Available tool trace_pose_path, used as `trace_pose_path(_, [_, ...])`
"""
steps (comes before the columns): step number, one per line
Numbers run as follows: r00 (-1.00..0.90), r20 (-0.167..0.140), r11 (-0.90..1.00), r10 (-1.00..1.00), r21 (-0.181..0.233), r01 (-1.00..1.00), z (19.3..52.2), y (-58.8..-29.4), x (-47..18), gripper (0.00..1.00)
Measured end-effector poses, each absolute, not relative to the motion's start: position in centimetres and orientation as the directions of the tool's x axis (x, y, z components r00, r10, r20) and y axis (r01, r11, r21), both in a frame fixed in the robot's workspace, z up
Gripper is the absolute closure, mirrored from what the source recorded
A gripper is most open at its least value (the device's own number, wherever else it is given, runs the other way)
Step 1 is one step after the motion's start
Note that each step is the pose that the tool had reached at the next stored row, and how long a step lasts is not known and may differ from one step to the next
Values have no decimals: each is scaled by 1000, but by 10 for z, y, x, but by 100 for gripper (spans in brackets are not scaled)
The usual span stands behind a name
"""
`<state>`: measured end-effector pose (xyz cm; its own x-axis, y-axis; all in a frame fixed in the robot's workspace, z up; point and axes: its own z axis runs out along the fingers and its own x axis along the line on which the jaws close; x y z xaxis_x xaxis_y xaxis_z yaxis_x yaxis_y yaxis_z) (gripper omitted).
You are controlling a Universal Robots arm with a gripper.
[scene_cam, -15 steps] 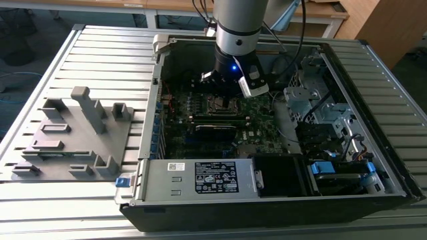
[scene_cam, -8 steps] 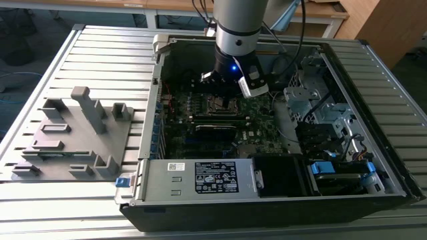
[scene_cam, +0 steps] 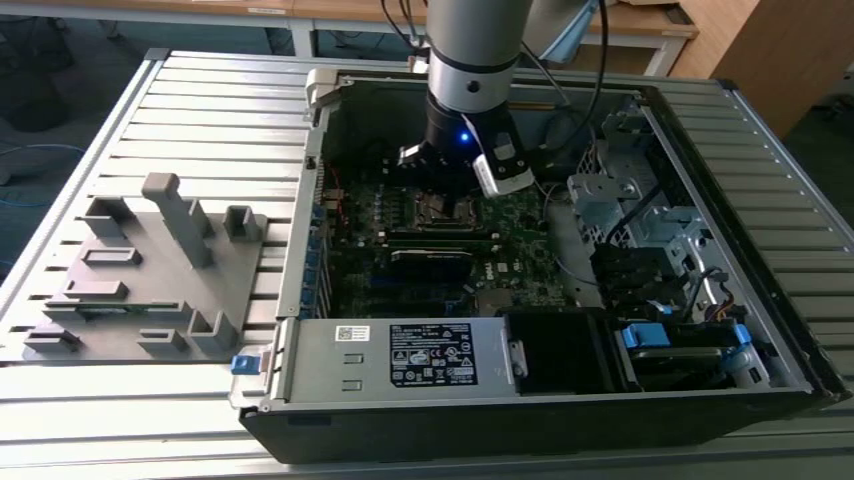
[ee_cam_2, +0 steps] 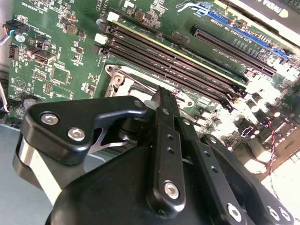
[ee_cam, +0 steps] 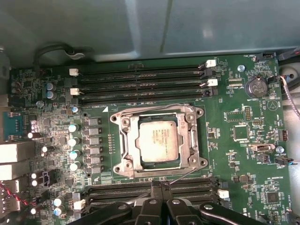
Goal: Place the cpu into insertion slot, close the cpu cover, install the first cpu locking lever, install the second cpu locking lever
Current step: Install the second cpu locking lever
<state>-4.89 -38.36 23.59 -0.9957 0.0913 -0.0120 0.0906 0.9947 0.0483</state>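
The gripper (ee_cam: pixel 157 191) hangs low over the green board. Its two black fingers (ee_cam_2: pixel 164 122) are pressed close together with no gap between them. In the first wrist view, a thin silver wire, a locking lever (ee_cam: pixel 185 174), runs right past the tips of the fingers. I cannot tell if the tips pinch it or just push on it.

The wire's long line goes along the side of the socket nearest the fingers. It slants a little, so one end sits closer to the socket than the other.

Just past the wire is the cpu cover (ee_cam: pixel 191 140). It lies flat and shut, like a picture frame. The cpu (ee_cam: pixel 159 140) shows through its open middle, sitting flat inside. So the chip is already in and the cover is already down.

In the exterior view, picture a clock with the gripper (scene_cam: pixel 447 170) in the middle. The insertion slot (scene_cam: pixel 447 208) lies at about six o'clock, very near.

Farther out, the long black memory slots (ee_cam: pixel 140 84) lie beyond the socket, side by side. The computer case (scene_cam: pixel 534 415) holds all of it. Far off at about nine o'clock rests a grey parts tray (scene_cam: pixel 147 270).
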Motion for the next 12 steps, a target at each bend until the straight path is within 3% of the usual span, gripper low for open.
trace_pose_path(12, [-996,-13,995,91,48,91,233,-384,-62,90])
